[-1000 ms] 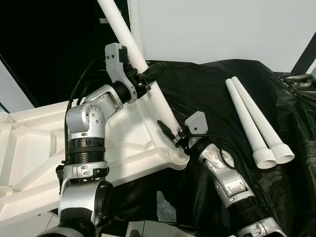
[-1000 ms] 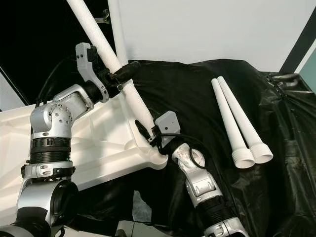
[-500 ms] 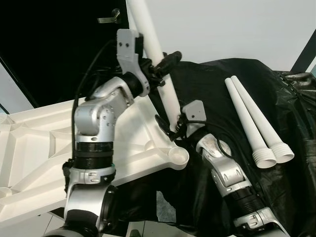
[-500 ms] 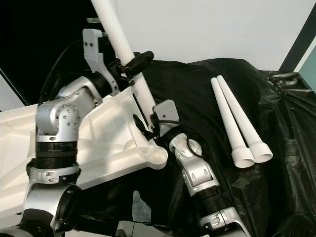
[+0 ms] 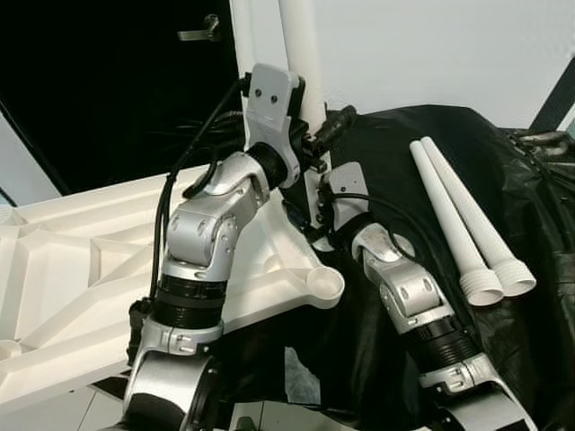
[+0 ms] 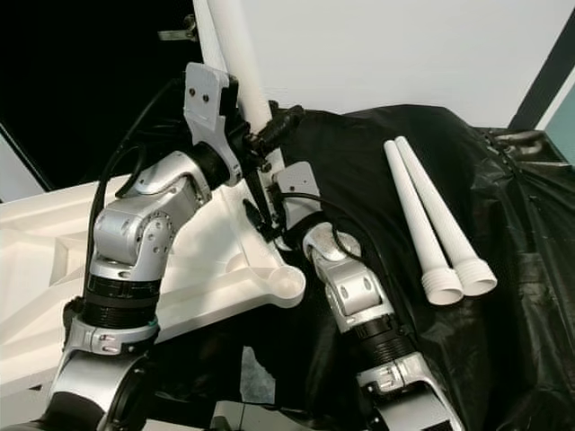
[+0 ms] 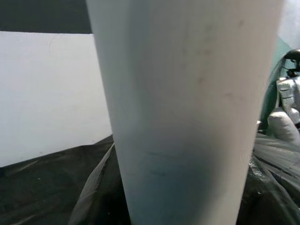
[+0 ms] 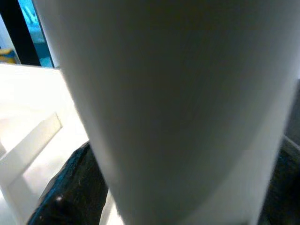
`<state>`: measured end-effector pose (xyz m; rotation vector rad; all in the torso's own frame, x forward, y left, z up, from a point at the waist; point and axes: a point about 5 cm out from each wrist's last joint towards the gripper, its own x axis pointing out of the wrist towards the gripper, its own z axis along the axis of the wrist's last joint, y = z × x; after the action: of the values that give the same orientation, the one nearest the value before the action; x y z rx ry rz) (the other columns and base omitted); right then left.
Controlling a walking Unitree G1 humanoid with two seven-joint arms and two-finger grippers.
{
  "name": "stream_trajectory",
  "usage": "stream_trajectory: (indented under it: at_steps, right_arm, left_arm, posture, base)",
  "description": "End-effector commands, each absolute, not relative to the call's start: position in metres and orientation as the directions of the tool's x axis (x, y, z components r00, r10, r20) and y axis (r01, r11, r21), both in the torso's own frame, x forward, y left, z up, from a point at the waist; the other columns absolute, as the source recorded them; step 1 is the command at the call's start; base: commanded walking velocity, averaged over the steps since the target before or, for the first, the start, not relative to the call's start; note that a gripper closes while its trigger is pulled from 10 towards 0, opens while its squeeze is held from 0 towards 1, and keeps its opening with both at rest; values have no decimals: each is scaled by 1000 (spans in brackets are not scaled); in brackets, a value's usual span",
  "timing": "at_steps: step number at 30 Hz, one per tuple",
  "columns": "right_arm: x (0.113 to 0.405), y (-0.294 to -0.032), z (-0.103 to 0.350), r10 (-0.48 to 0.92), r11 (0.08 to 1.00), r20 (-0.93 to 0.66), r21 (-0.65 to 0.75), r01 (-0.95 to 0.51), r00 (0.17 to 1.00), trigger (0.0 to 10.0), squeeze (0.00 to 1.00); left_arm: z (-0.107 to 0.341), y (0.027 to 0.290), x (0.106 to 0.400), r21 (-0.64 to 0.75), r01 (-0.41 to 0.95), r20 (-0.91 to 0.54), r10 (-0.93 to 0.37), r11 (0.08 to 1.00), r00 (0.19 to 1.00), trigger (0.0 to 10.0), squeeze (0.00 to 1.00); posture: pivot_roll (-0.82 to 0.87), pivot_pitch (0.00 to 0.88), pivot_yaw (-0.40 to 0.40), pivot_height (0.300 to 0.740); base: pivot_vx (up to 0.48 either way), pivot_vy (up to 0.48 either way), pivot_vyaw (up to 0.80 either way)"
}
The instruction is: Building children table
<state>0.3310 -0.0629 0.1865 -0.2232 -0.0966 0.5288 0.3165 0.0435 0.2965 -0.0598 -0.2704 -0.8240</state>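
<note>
A long white table leg stands almost upright over the near corner of the upside-down white tabletop. My left gripper is shut on the leg's middle. Lower down, my right gripper is shut on the same leg. The leg's lower end is hidden behind both wrists. The round corner socket on the tabletop is open, a little nearer me than the leg. Close up, the leg runs across the left wrist view, and the leg does the same in the right wrist view.
Two spare white legs lie side by side on the black sheet to the right, threaded ends toward me. A black door with a handle stands behind the left arm. A pale wall is at the back.
The leg has swung from leaning left to almost upright. Both grippers have kept hold of it, the left arm rising and moving right, and the leg's base has shifted away from the corner socket.
</note>
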Motion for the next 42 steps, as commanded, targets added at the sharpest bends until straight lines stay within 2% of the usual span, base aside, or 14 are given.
stream_trajectory:
  at_steps: [1,8,9,11,12,13,17,22,23,26,27,32,33,42]
  right_arm:
    - [330,-58,188,531,822,14,-253,-511,847,10000,0]
    - [329,-56,187,545,798,-6,-303,-521,839,10000,0]
    - [328,-56,188,548,794,-2,-314,-521,837,4157,0]
    - [328,-56,188,548,793,-1,-315,-521,836,4157,0]
    - [328,-56,189,548,793,3,-321,-518,837,471,0]
    - [328,-56,190,547,792,5,-326,-515,837,0,0]
    - [327,-55,193,553,783,15,-352,-513,833,863,0]
    - [326,-55,194,553,782,18,-357,-511,833,314,0]
    - [326,-55,194,549,786,17,-350,-509,836,10000,0]
    - [326,-56,193,537,799,15,-332,-502,844,10000,0]
    - [327,-57,193,525,809,14,-317,-494,851,10000,0]
    - [331,-62,190,463,857,10,-260,-445,886,10000,0]
    - [333,-65,190,440,872,9,-242,-425,898,10000,0]
    - [339,-87,186,301,942,13,-162,-294,954,10000,0]
  left_arm:
    - [300,36,309,78,755,289,-739,651,608,10000,0]
    - [299,29,304,62,777,287,-757,627,587,10000,0]
    - [298,27,303,62,782,284,-762,620,582,10000,0]
    - [298,27,303,61,782,284,-762,620,582,10000,0]
    - [298,26,303,62,783,284,-763,619,581,10000,0]
    - [297,26,303,63,783,283,-763,619,580,10000,0]
    - [297,25,303,67,784,281,-766,617,578,10000,0]
    - [296,24,303,72,783,278,-767,618,579,10000,0]
    - [296,23,303,76,784,277,-768,616,577,10000,0]
    - [294,23,302,54,800,273,-779,598,564,10000,0]
    - [293,24,302,26,802,271,-776,597,569,10000,1000]
    - [290,32,307,-12,780,267,-750,626,605,10000,1000]
    - [290,35,308,3,775,274,-746,632,607,10000,0]
    - [288,67,308,17,725,317,-691,689,649,10000,0]
  posture:
    - [66,0,27,740]
    - [64,0,32,740]
    - [64,0,33,740]
    - [64,0,33,740]
    - [62,0,34,740]
    - [63,0,35,740]
    - [62,0,35,740]
    - [62,0,35,740]
    - [63,0,36,740]
    - [63,0,37,740]
    - [63,0,38,740]
    - [65,0,40,740]
    - [66,0,39,740]
    - [70,0,35,740]
  base:
    - [0,0,0]
    - [0,0,0]
    - [0,0,0]
    - [0,0,0]
    - [0,0,0]
    - [0,0,0]
    - [0,0,0]
    - [0,0,0]
    - [0,0,0]
    - [0,0,0]
    - [0,0,0]
    - [0,0,0]
    - [0,0,0]
    - [0,0,0]
